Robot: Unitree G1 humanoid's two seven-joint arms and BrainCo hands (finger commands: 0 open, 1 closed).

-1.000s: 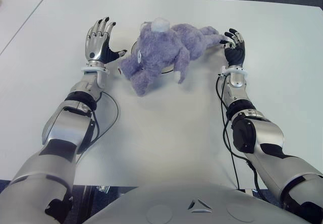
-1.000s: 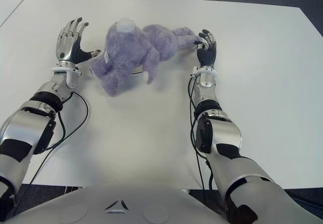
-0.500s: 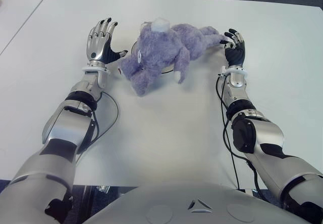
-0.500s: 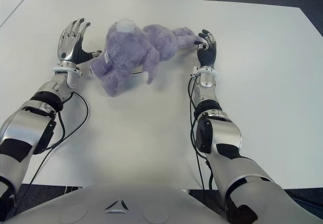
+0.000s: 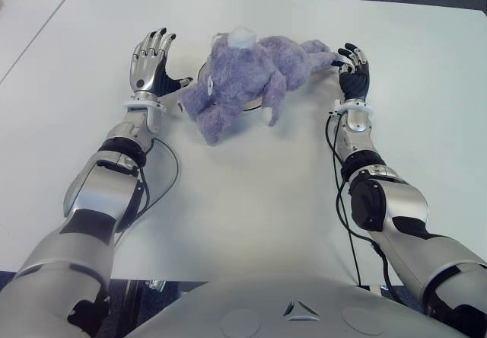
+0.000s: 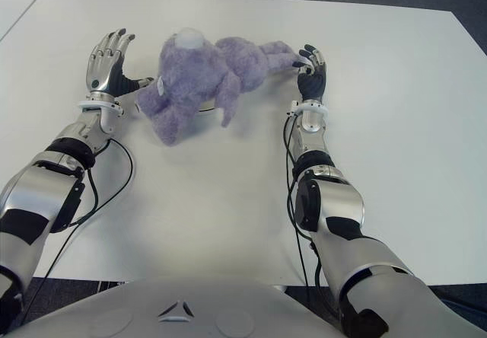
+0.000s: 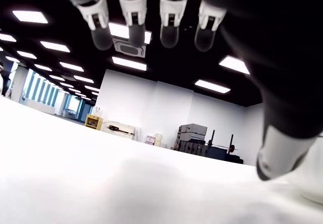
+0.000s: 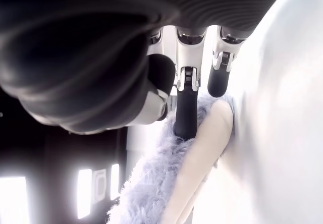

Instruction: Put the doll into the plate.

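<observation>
On the far half of the white table (image 5: 251, 201), the purple doll (image 5: 247, 79) sprawls on its side across the plate (image 5: 252, 108), hiding nearly all of it; only thin arcs of rim peek out beside its head and under its belly. Its head hangs off the near-left edge and a leg stretches to the right, so it seems to be in the plate already but loosely, draped over it rather than settled inside. The left hand (image 5: 151, 65) stands just left of the doll's head, fingers spread upward and holding nothing, its thumb reaching toward the head; it looks placed as a stop against the doll sliding that way. The right hand (image 5: 353, 70) is at the far right end of the doll, fingers extended and not curled round anything, tips touching the fur by the pale foot (image 8: 199, 163). It appears to be holding still against the leg rather than gripping.
</observation>
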